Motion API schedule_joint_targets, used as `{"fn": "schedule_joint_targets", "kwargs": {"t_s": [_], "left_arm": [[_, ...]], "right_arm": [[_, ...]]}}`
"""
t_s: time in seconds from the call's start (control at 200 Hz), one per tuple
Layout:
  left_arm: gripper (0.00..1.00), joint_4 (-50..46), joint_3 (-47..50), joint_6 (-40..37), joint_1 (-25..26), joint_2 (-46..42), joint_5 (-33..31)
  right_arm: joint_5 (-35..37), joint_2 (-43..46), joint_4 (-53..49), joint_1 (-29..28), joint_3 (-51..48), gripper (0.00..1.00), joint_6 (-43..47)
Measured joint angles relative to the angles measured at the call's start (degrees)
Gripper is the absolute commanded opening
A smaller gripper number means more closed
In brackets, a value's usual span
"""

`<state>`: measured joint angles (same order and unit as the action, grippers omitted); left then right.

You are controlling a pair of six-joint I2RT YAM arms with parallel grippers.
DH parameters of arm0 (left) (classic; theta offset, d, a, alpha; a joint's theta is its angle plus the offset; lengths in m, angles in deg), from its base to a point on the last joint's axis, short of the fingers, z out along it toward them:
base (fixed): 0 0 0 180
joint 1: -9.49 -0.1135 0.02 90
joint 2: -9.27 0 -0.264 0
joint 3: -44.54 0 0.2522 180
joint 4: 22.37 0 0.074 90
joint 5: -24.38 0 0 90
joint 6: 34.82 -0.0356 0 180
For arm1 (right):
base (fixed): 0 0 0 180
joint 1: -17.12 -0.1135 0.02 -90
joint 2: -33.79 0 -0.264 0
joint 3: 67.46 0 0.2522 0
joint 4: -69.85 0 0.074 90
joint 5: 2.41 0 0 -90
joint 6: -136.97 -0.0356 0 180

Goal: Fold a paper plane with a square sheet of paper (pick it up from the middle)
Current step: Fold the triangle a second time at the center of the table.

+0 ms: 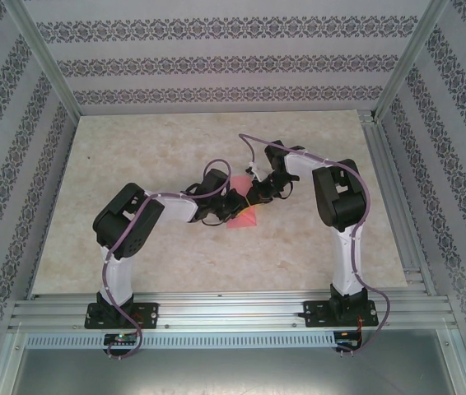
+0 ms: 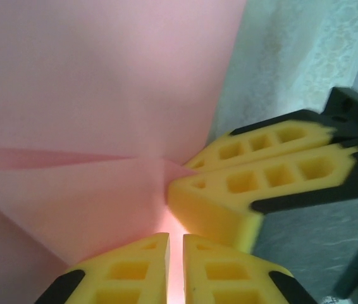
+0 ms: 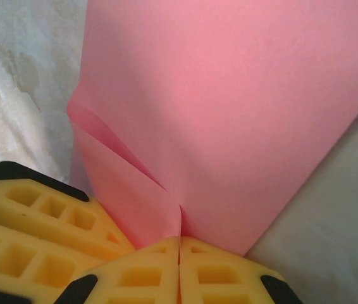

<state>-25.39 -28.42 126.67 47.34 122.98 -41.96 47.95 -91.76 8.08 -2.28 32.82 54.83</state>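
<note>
One table (image 1: 134, 156), pale marbled top. One square sheet of paper (image 1: 244, 217), pink, creased, near the table centre between both arms. The left end effector (image 2: 175, 247), slightly open, and right end effector (image 3: 179, 244), closed to a slit and pinching the sheet, just beside each other.

The tabletop (image 1: 151, 270) is a pale beige marble-look slab. The walls (image 1: 216, 66) on three sides have striped damask wallpaper, grey on white. Aluminium frame posts (image 1: 45, 58) run up the back corners, and slotted aluminium rails (image 1: 233, 309) cross the near edge, with a perforated strip (image 1: 233, 339) just below them.
</note>
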Motion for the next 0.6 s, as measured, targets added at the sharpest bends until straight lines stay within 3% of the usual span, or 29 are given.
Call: {"fn": "schedule_joint_targets", "kwargs": {"t_s": [0.325,0.6], "left_arm": [[0.09,-1.64,0.26,-0.02,0.17,0.00,-0.92],[0.16,-1.55,-0.42,-0.33,0.26,0.00,-0.17]], "right_arm": [[-0.02,0.00,0.00,0.00,0.00,0.08,0.00],[-0.02,0.00,0.00,0.00,0.00,0.08,0.00]]}}
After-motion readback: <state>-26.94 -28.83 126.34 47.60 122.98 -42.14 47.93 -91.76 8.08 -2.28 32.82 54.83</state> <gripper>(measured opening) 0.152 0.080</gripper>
